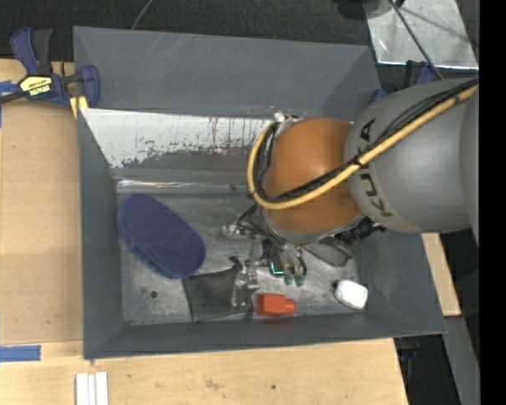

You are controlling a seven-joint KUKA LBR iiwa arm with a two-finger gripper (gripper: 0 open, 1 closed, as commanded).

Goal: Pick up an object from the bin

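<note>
The gripper [261, 273], hanging beneath the arm's orange cover [308, 175], sits low over the front middle of the grey bin [97, 251]. Whether it is open or closed cannot be told. A small red block [276, 305] lies just beside it at 6 o'clock, against the front wall. A dark flat piece [209, 295] lies at 8 o'clock, a white lump [351, 293] at 4 o'clock, and a blue oval pad [160, 234] well apart at 10 o'clock.

I count 5 things on the floor of the grey metal bin [152, 298]: a dark blue oval pad [160, 234] at left, a dark flat piece [209, 295] by the front wall, a small red block [275, 305] just beside it, a dark grey piece partly under the arm, and a small white piece [351, 294] further right.
</note>
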